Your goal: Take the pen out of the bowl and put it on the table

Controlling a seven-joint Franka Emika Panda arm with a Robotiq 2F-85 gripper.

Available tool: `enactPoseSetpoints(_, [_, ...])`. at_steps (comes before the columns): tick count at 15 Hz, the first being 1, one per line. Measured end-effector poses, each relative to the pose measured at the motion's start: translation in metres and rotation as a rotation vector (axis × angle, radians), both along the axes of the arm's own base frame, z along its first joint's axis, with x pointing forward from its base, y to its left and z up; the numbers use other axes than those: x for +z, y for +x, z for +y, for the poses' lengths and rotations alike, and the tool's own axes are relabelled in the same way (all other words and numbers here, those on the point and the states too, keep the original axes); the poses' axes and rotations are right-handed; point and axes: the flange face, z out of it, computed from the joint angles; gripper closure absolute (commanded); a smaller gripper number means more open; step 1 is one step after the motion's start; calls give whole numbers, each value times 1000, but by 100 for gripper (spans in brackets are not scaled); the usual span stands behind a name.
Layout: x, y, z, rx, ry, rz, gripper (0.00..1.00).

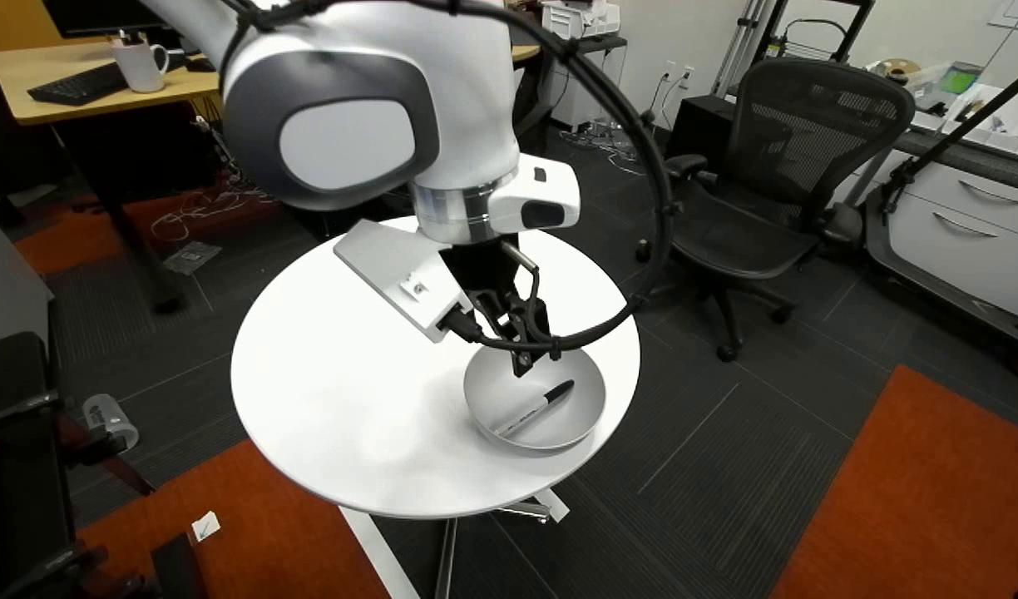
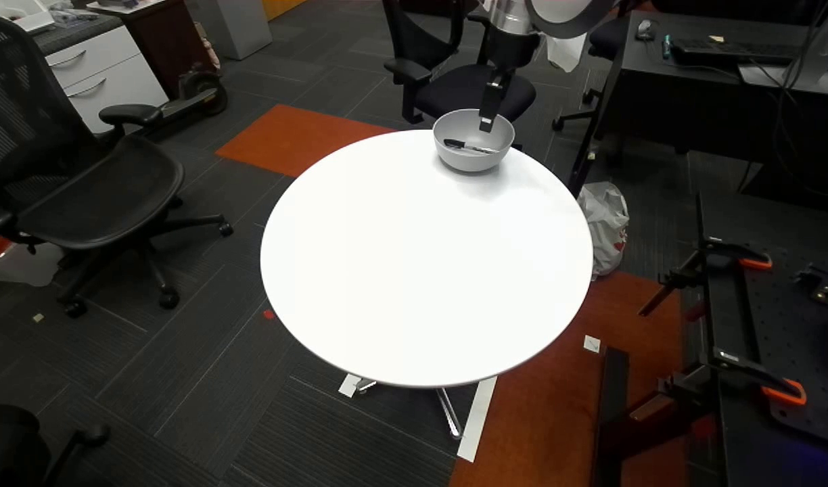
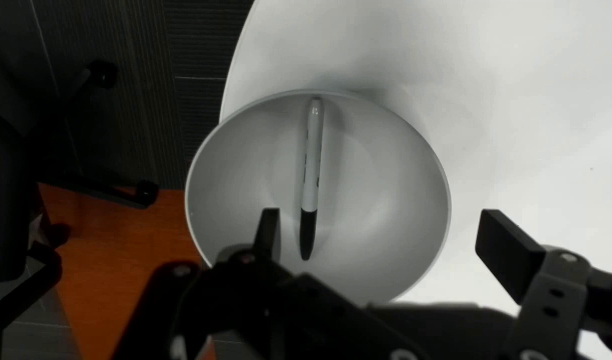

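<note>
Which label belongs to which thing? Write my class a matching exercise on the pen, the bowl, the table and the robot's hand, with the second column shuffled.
1. pen
2. bowl
3. table
4. hand

A. open, holding nothing
B. round, with a white top
C. lying in the bowl
D. grey, resting on the table

Pairs: 1-C, 2-D, 3-B, 4-A

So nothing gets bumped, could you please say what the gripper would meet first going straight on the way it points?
Probably the bowl, as the open gripper points down toward it; depth is unclear, so which part of it comes first I cannot tell.
</note>
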Motion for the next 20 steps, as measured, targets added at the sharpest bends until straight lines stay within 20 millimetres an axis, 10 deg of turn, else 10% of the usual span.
enactPoseSetpoints(20, [-79, 51, -39, 5, -39, -16, 0])
